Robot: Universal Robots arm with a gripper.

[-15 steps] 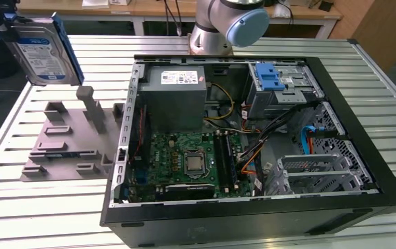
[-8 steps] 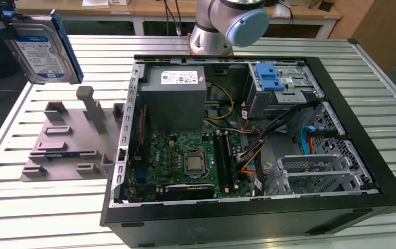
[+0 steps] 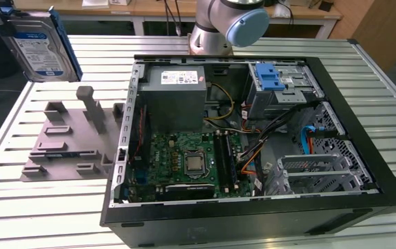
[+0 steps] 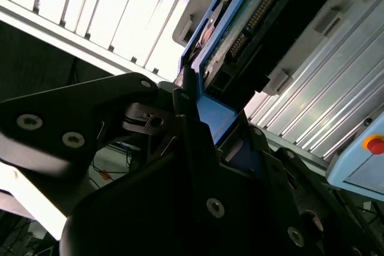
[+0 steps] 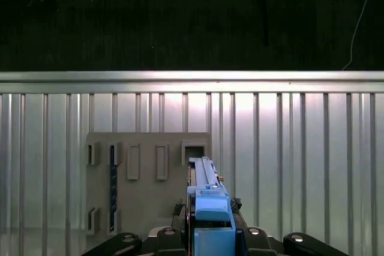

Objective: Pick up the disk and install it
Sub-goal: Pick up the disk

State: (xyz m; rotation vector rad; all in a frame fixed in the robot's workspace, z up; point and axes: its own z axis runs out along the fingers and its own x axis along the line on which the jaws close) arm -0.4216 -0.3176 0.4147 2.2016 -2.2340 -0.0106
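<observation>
The slatted metal bench [image 3: 374, 72] carries an open computer case [image 3: 253, 220]; fingers [image 4: 191, 125] are clamped on the disk [image 3: 42, 49], raised clear of the bench.

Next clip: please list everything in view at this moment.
disk: one, silver with blue carrier, held aloft, exterior view's left
computer case: one, black, open, mid-table
power supply box: one, grey, inside the case
motherboard: one, green, inside the case
clip: one, blue, in the case's drive bay
fixture plate: one, grey, on the table beside the case
table: one, silver slats, under everything
arm: one, grey, behind the case
hand: one, black, shut on the disk
</observation>
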